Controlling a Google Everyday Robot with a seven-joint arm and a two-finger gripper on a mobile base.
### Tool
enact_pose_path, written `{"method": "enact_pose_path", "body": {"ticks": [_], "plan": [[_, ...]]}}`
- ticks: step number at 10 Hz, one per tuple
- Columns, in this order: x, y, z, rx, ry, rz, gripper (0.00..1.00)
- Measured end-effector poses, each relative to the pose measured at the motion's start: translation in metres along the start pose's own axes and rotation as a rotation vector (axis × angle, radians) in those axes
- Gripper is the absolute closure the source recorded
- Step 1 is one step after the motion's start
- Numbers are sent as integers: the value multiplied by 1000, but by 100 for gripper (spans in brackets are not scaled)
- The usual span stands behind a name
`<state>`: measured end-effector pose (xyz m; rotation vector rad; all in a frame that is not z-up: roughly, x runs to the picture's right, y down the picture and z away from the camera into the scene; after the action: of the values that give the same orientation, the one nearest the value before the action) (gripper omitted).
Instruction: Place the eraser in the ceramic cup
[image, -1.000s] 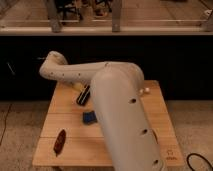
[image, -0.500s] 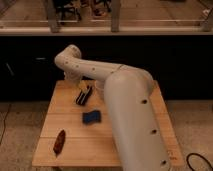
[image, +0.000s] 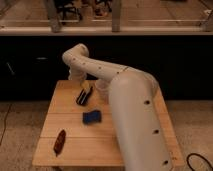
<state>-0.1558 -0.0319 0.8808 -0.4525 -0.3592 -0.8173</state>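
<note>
The eraser (image: 84, 95), black with pale stripes, lies on the wooden table (image: 75, 152) near its far edge, left of centre. The white ceramic cup (image: 102, 89) stands just right of the eraser, partly hidden by my arm. My arm (image: 132, 115) rises from the lower right, bends at the far left and points down. The gripper (image: 76, 76) hangs at its end over the table's far edge, just behind and left of the eraser.
A flat blue block (image: 91, 117) lies mid-table in front of the eraser. A slim reddish-brown object (image: 59, 141) lies near the front left. My arm covers the table's right half. A dark counter front runs behind the table.
The arm's bend has swung to the right and nearer the table's far edge. The eraser, blue block and reddish-brown object have not moved.
</note>
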Motion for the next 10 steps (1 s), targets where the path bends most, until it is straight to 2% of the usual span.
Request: {"method": "enact_pose_path", "body": {"ticks": [10], "plan": [[14,13,24,-13,-105,47,20]]}}
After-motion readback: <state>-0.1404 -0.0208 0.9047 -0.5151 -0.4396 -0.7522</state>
